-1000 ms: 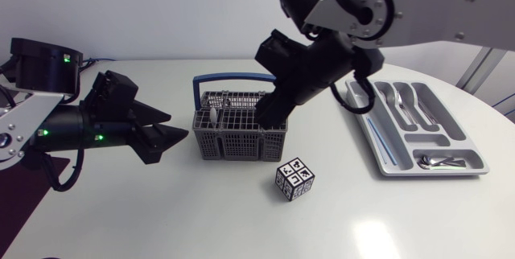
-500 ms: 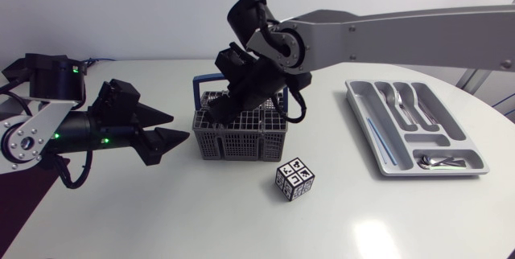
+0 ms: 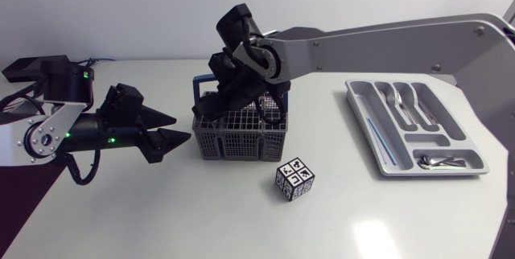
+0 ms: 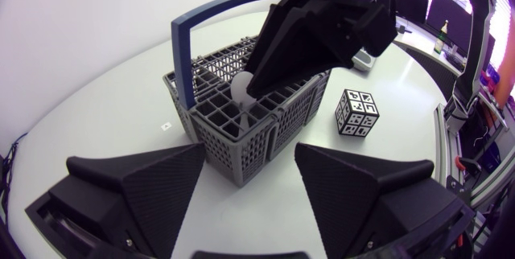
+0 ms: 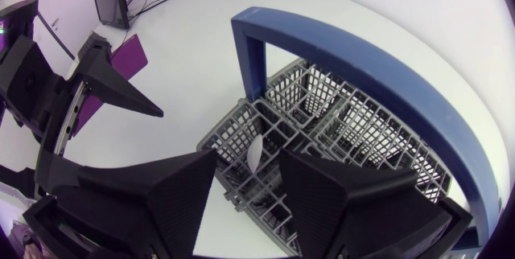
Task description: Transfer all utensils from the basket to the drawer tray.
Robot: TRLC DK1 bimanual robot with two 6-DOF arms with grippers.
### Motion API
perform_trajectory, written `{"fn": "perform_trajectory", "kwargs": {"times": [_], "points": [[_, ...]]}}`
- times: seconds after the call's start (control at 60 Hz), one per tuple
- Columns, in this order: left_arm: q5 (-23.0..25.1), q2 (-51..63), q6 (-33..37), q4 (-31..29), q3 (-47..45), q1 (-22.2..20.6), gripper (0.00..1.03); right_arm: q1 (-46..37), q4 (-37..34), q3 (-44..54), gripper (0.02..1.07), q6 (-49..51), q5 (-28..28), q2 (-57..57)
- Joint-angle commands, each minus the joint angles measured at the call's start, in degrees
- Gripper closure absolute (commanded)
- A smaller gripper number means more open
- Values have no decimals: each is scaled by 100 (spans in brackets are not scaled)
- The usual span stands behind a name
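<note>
Grey basket had the right gripper dipped in, spread open around a white utensil. Left gripper sat open alongside.

White table, three things on it
Grey basket mid-table, black-and-white patterned cube near it, grey cutlery tray well apart, off to the right.

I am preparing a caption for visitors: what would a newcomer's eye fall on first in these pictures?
First the right arm, stretched across the table with its open jaws down in the grey basket, a pale utensil between them. Then the left arm, jaws open, pointing at the basket from beside it, and the drawer tray holding cutlery on the right arm's side.
</note>
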State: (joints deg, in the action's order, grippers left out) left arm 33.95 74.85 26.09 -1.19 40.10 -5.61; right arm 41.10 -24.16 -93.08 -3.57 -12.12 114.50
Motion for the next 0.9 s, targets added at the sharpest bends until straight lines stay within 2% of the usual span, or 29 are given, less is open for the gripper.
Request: {"fn": "perform_trajectory", "kwargs": {"times": [0.0, 0.133, 0.267, 0.4, 0.583, 0.883], "points": [[103, 126, 160, 110, -125, 68, 26, 3, 78, -123, 55, -240, 25, 205], [138, 223, 169, 242, -125, 68, 26, -6, 140, -132, 58, -240, -19, 284], [138, 285, 169, 312, -125, 68, 26, 3, 210, -123, 67, -232, -71, 336], [147, 329, 169, 374, -151, 68, 26, -6, 298, -79, 85, -232, -89, 345], [147, 329, 169, 374, -178, 77, 26, -6, 386, -17, 96, -223, -185, 319], [147, 329, 160, 383, -204, 51, 26, 12, 404, 53, 100, -135, -291, 240]]}}
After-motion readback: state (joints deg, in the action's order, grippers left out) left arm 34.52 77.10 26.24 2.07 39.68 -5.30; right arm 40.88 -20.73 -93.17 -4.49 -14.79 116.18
